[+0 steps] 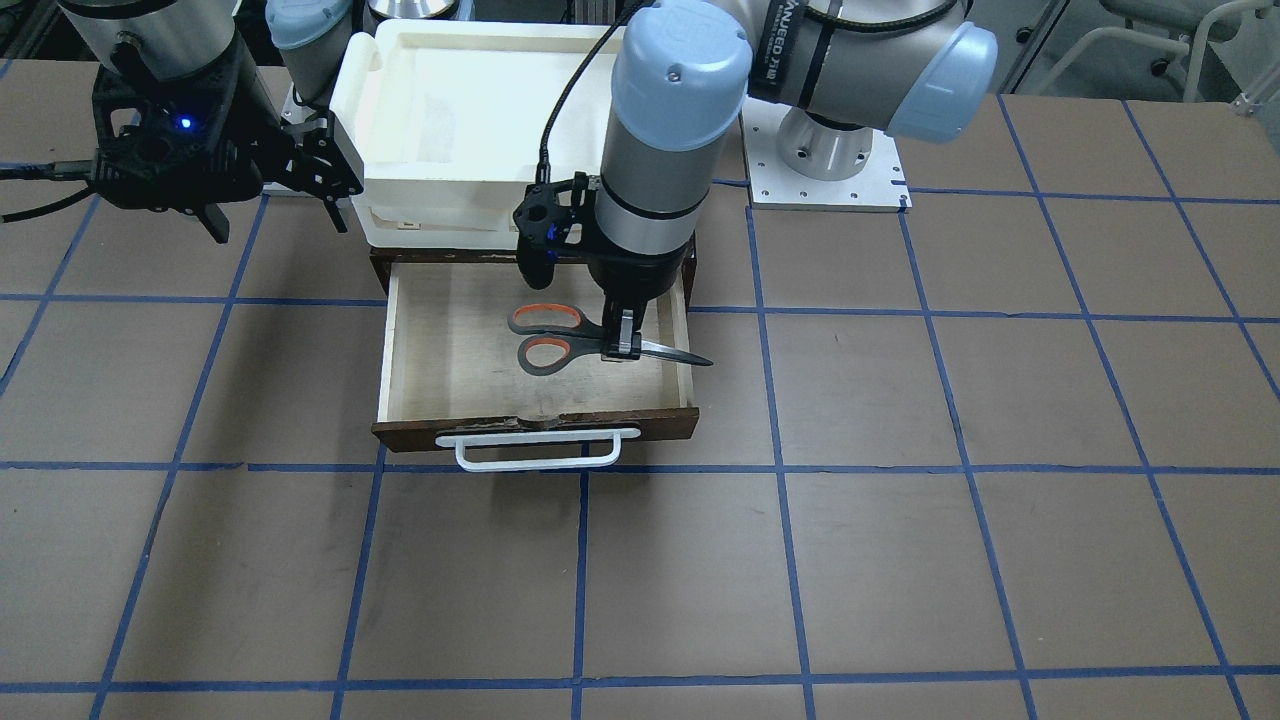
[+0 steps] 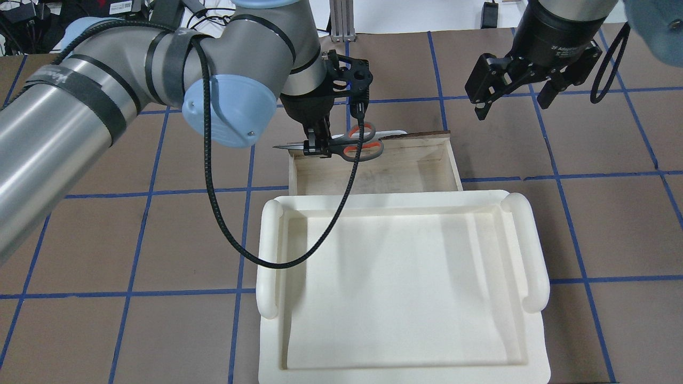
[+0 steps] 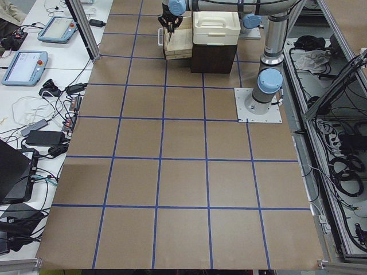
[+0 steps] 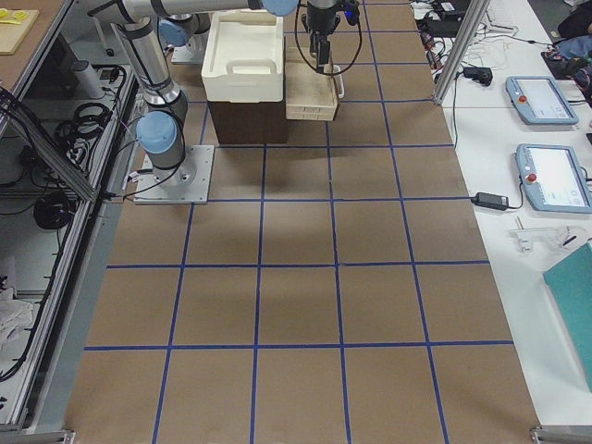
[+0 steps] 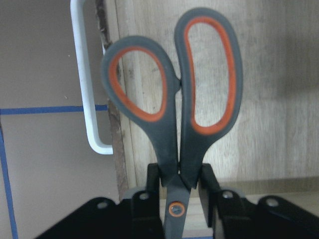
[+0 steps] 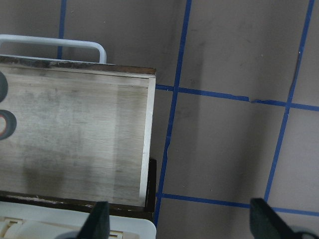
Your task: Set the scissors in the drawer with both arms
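Left wrist-mounted view: left gripper [image 5: 179,185] clamped on the scissors [image 5: 174,99] at the pivot. One finger [image 5: 153,175] sits on each side of the shanks. Blades together, orange-lined loops toward 12 o'clock, pale drawer floor behind them.

Front-facing view: left gripper [image 1: 625,342] points straight down from a vertical wrist. Scissors [image 1: 560,338] lie level over the open drawer [image 1: 386,350], loops to 9 o'clock. The blade tip at 3 o'clock reaches past the drawer's side wall. Cannot tell whether they touch the floor. White bar handle [image 1: 545,452] on the drawer front at 6 o'clock. Cream tray [image 1: 450,100] sits on top of the cabinet at 12 o'clock of the drawer.

Right gripper [image 1: 275,215] hangs at 10 o'clock of the drawer, beside the tray's end. Its fingers are spread wide and hold nothing. Overhead view agrees: right gripper [image 2: 512,104] spread, over the brown table [image 2: 613,240], well apart from the scissors [image 2: 357,145].
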